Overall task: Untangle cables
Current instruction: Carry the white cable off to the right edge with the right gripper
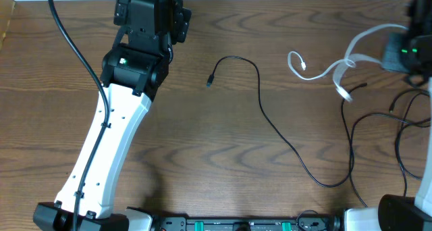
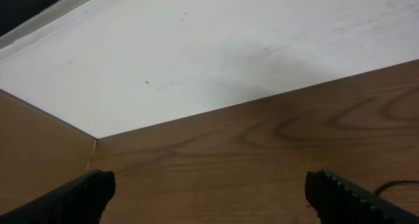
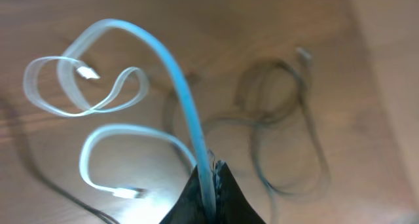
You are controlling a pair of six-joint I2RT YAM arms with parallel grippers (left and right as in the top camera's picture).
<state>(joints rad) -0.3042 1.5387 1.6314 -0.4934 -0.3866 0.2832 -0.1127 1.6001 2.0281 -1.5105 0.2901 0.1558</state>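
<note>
Right jaws pinched shut on flat white cable [image 3: 190,106], pale loops hanging above surface [image 1: 202,163]; left jaws wide open, empty. Long black cable [image 1: 262,103] mid-surface; more black cables [image 1: 352,150] tangled right

One white cable [image 3: 190,112] — black cables [image 1: 260,96] — at least two.

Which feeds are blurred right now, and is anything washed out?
Overhead: sharp, evenly lit, long black cable crisp. Right wrist: white cable fairly clear, black cables behind it out of focus. Left wrist: slightly soft, no glare on the table.
</note>
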